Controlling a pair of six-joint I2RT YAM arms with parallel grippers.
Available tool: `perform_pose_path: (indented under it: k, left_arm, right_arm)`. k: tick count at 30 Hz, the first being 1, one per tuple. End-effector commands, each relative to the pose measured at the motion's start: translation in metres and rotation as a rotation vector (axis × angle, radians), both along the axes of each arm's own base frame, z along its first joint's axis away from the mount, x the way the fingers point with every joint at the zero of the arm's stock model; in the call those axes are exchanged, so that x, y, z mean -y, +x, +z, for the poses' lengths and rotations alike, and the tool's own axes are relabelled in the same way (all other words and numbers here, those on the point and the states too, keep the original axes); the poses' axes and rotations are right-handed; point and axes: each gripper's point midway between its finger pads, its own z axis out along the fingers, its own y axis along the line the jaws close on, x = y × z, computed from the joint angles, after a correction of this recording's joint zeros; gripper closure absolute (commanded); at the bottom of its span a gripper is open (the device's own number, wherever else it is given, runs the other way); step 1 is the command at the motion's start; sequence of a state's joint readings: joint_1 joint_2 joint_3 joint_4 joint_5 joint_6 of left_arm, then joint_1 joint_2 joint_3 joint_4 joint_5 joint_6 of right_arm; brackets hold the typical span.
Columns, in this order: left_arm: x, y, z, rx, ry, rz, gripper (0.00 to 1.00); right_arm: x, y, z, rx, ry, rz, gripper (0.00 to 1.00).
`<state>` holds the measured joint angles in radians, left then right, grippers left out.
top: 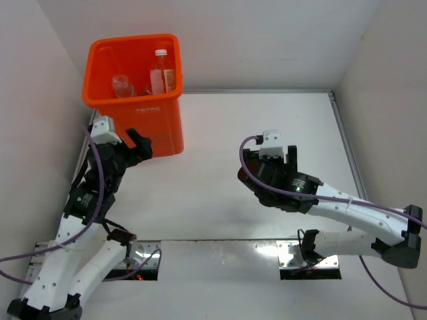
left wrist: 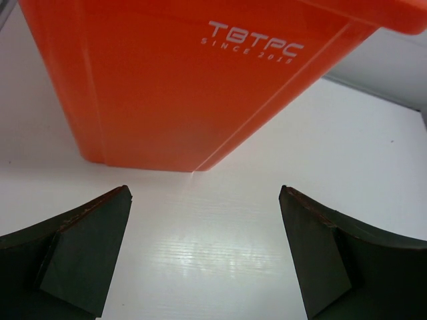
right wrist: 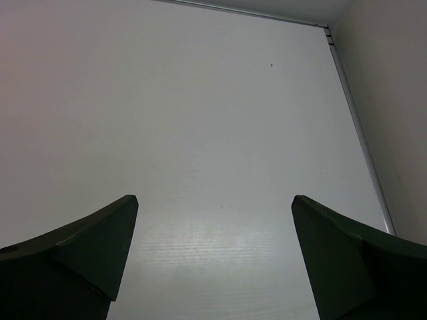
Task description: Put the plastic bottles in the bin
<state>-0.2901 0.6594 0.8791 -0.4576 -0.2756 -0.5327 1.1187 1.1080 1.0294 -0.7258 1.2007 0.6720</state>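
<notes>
The orange bin (top: 107,100) stands at the far left of the table; its lettered side fills the upper part of the left wrist view (left wrist: 167,87). Inside it I see clear plastic bottles: one upright with a white cap (top: 159,75) and a plain one (top: 122,85) beside it; others are hidden. My left gripper (top: 137,145) is open and empty, just in front of the bin's near wall, its jaws wide apart (left wrist: 205,200). My right gripper (top: 270,160) is open and empty over the middle of the table (right wrist: 215,203).
White walls enclose the table on the left, back and right. A metal strip (right wrist: 357,120) runs along the right edge. Both arm bases (top: 140,263) sit at the near edge.
</notes>
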Motion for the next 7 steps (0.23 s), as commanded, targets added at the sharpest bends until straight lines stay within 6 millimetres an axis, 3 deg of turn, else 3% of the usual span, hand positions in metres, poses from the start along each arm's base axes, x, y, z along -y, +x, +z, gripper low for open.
perform_pose_path:
  k: [1, 7]
  left_arm:
    - [0.0, -0.002, 0.023, 0.097, -0.042, 0.014, 0.0]
    - [0.003, -0.003, 0.012, 0.116, -0.012, 0.005, 0.0]
  right_arm:
    - [0.002, 0.003, 0.005, 0.013, 0.01, -0.001, 0.0]
    - [0.007, 0.006, -0.004, -0.012, 0.011, -0.025, 0.0]
